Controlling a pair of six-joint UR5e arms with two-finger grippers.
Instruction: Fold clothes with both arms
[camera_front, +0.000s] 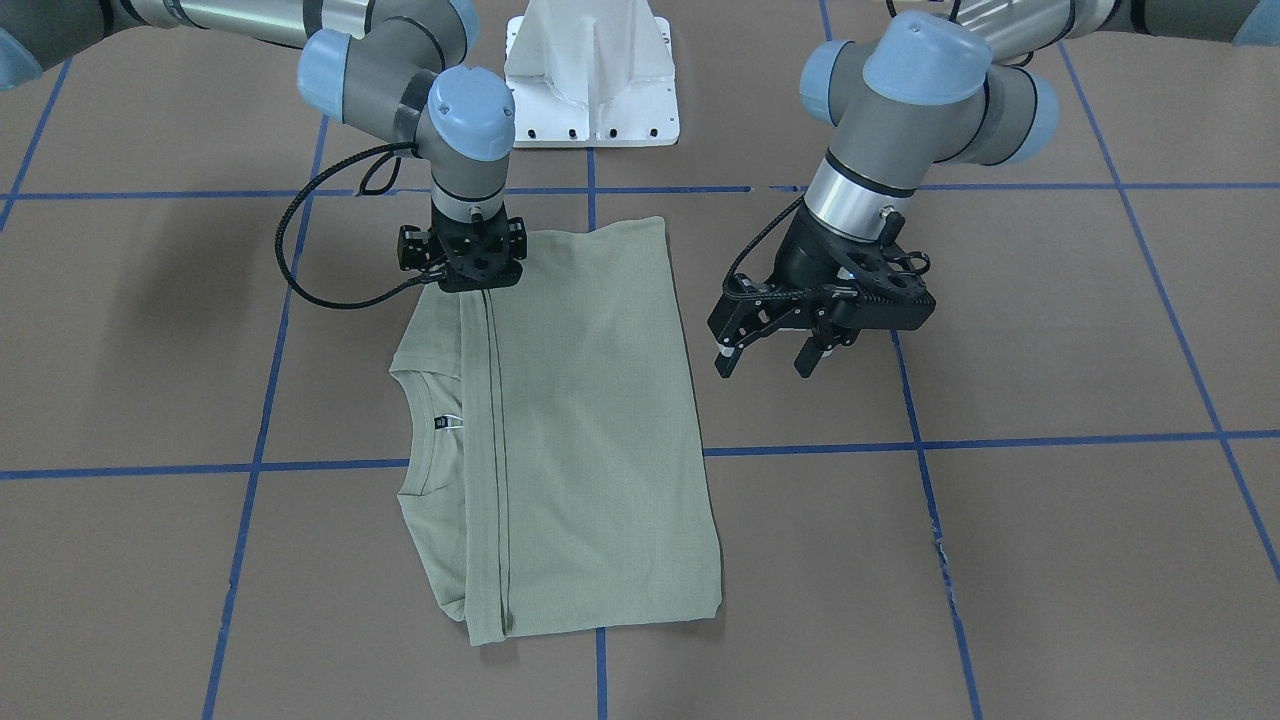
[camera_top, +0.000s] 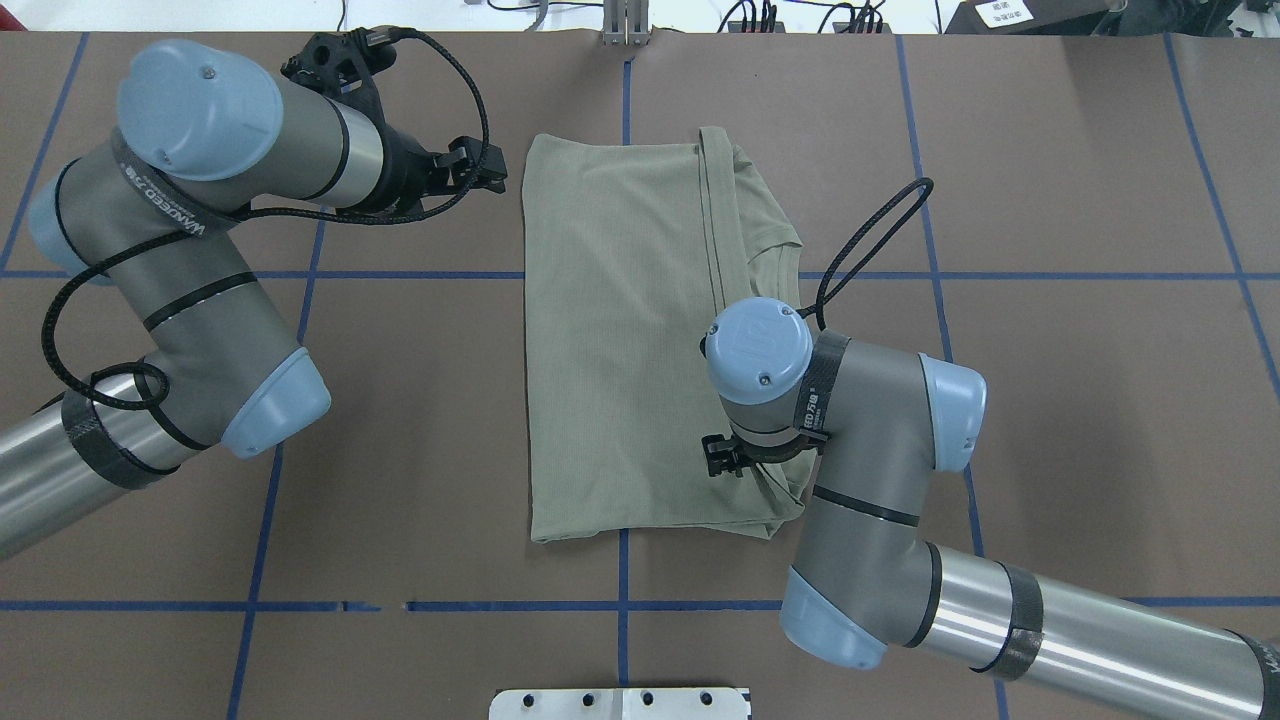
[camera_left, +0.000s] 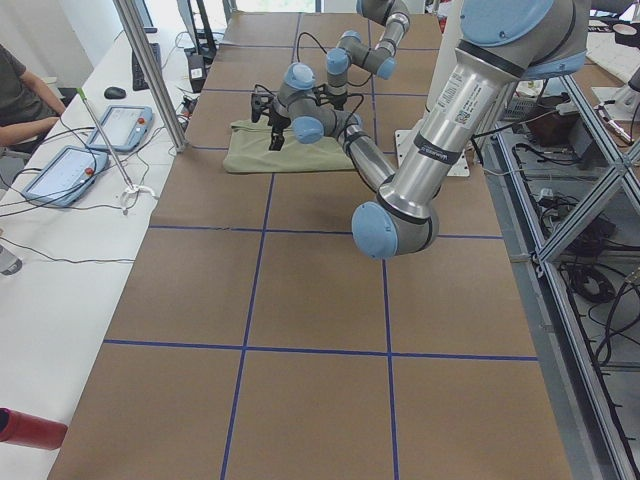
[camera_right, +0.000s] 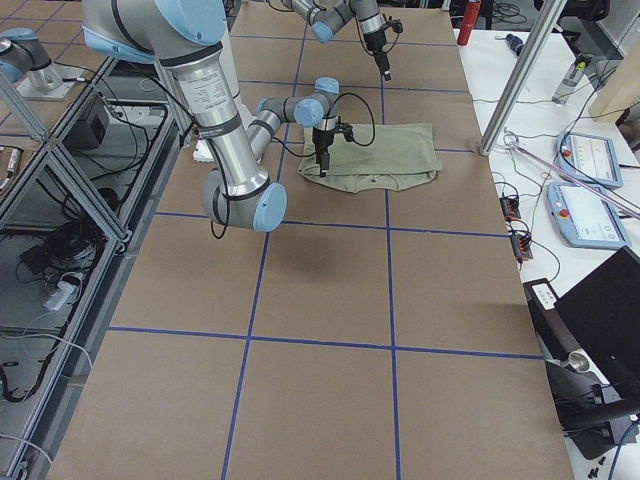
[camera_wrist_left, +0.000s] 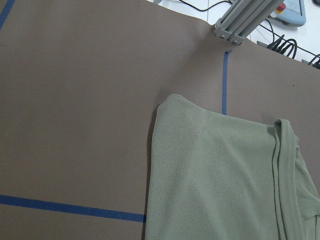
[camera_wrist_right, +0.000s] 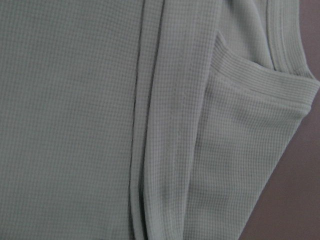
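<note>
Sage-green shirt (camera_front: 590, 430) lies folded flat mid-tabletop (camera_front: 1050, 560). Left pincer (camera_front: 765, 362) hangs released beside it, not touching. Right pincer (camera_front: 473, 272) points down at the shirt's edge nearest the robot, fingers hidden, so its state cannot be told. Overhead, the collar (camera_top: 780, 262) lies on the view's right. Right wrist view: knit fabric, close up, with bare tabletop at the right.

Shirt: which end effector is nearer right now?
Right. The right end effector is directly over the shirt, at its folded edge on the robot-side end. The left end effector hangs open beside the opposite edge, off the cloth.
</note>
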